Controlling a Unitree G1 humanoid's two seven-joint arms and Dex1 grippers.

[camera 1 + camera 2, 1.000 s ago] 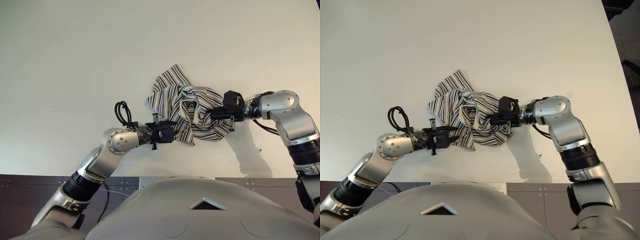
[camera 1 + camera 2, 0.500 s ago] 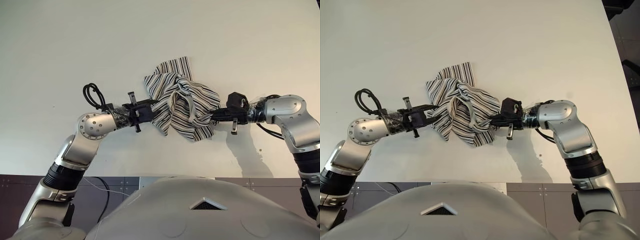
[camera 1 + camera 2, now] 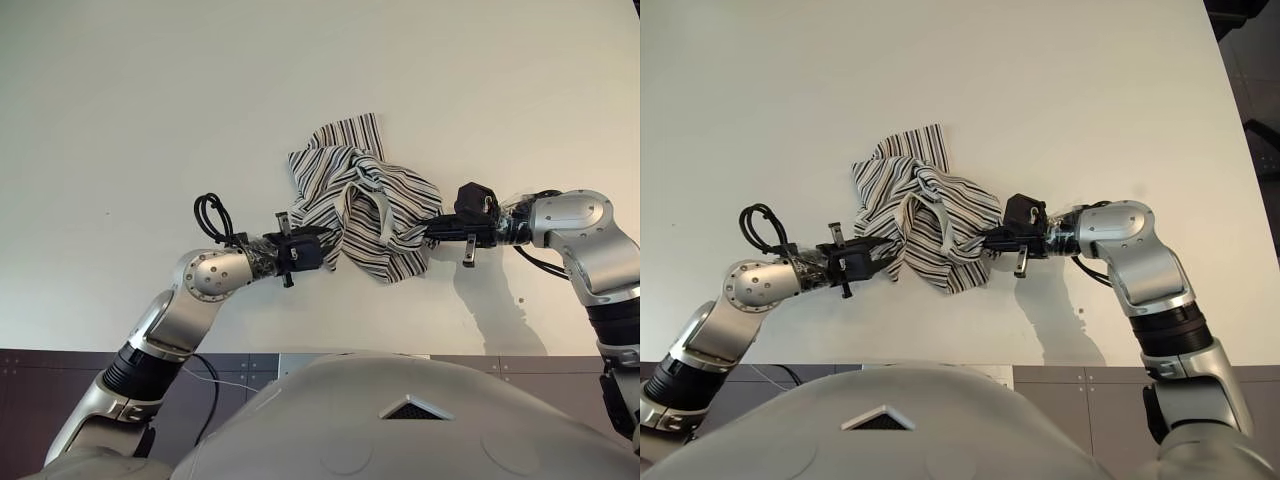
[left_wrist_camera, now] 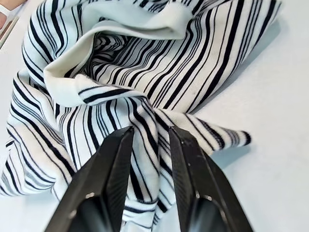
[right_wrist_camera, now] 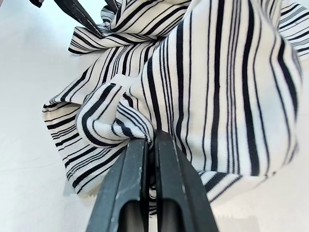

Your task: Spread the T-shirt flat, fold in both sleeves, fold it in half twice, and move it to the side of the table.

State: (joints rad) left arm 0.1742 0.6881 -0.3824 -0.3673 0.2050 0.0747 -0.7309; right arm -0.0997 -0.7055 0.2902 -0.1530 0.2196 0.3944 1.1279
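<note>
T-shirt [image 3: 365, 205] is what we find bunched in a loose heap on the desk [image 3: 150, 120], roughly midway across it and somewhat nearer the robot than the far side, between the two arms. We see thin black stripes of uneven width on soft white knit, running in every direction because the cloth is twisted and folded over itself. A plain white neckband [image 4: 159, 24] curls through the folds, and one flap [image 3: 350, 130] lies flat on the far side of the heap with its stripes running straight. The desk is a smooth, matte, off-white sheet. Along its near edge we see a strip of dark panels [image 3: 60, 365], and past its right edge a dark floor [image 3: 1245, 90]. The left pincer [image 4: 150, 130] sits at the heap's near-left edge, released. Its two flat black fingers [image 4: 116, 159] stand apart, with striped cloth showing in the gap between them. The right pincer [image 5: 150, 139] comes in from the right side of the heap and is clenched on the T-shirt. Its black fingers are pressed nearly together, and a rolled fold of the striped cloth is pinched at their tips.
</note>
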